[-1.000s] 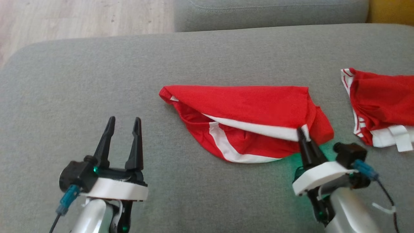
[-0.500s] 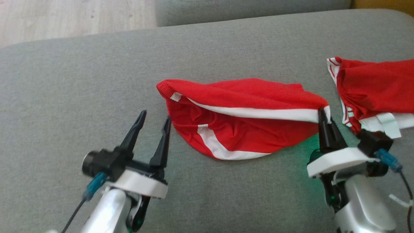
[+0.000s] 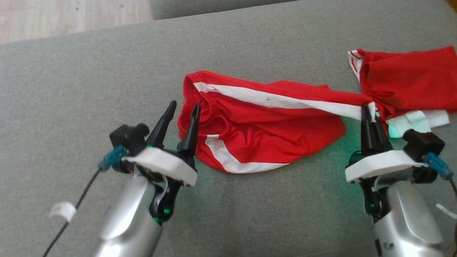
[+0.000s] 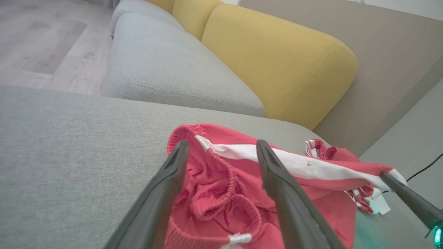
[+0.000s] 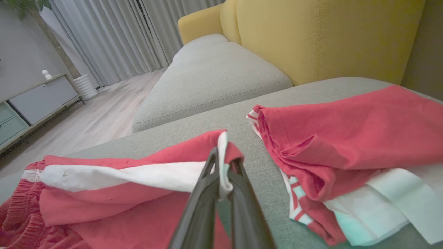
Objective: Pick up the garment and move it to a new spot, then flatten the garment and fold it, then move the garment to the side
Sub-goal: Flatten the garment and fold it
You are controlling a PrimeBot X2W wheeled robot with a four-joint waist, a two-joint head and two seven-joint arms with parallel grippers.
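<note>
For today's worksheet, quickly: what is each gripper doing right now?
Left gripper: open, by the waistband of the red shorts, gripping nothing.
Right gripper: shut on a white-striped corner of the red shorts.

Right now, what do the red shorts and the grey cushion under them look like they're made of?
Red shorts: soft matte knit fabric, probably jersey; it drapes limply and gathers at the elastic waistband. Grey cushion: matte woven upholstery cloth, with a fine weave grain showing; fibre unclear.
</note>
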